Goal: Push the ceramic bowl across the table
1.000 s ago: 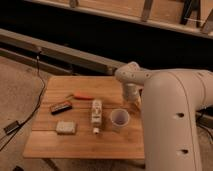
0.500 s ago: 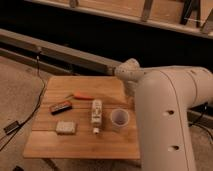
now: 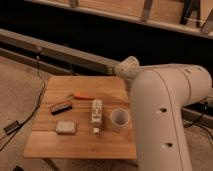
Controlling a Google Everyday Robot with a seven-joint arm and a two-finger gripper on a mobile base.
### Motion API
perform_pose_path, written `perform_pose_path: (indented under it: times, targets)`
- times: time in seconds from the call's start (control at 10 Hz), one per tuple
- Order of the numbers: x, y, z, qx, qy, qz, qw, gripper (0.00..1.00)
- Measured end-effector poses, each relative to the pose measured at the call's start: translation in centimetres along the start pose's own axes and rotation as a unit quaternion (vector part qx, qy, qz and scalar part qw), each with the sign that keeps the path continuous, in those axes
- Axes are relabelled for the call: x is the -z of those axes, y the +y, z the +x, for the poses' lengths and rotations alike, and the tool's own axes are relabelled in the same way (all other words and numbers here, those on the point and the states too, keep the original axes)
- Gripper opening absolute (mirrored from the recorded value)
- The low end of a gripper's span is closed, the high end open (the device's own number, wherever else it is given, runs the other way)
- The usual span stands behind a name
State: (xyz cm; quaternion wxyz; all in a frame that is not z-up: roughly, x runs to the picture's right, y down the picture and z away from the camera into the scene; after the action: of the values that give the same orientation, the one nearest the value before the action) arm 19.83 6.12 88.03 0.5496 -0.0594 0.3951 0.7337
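The table (image 3: 75,147) is a small light-brown plank top in the middle of the camera view. The ceramic bowl is hidden from view. My large white arm (image 3: 165,115) fills the right side and covers the table's right edge, with a rounded joint (image 3: 127,67) over the far right corner. My gripper is hidden behind the arm. A whitish translucent cup (image 3: 119,119) stands upright right beside the arm.
A white bottle (image 3: 96,114) lies mid-table, with an orange object (image 3: 82,95) behind it. A dark bar (image 3: 61,106) and a pale block (image 3: 66,127) sit on the left. Cables (image 3: 12,127) trail on the floor at left. A metal rail (image 3: 60,52) runs behind the table.
The white arm has swung to the left and covers more of the table's right side. The cup, bottle and other things on the table have stayed put.
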Motion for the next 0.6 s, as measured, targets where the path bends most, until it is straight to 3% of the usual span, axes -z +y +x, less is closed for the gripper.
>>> perform_pose_path:
  times: [0.3,0.6]
  targets:
    - [3.5,1.5,-0.5,0.026,-0.014,-0.002,0.9996,0.65]
    - [3.1,1.8,-0.7,0.033,-0.006,0.004,0.9994,0.65]
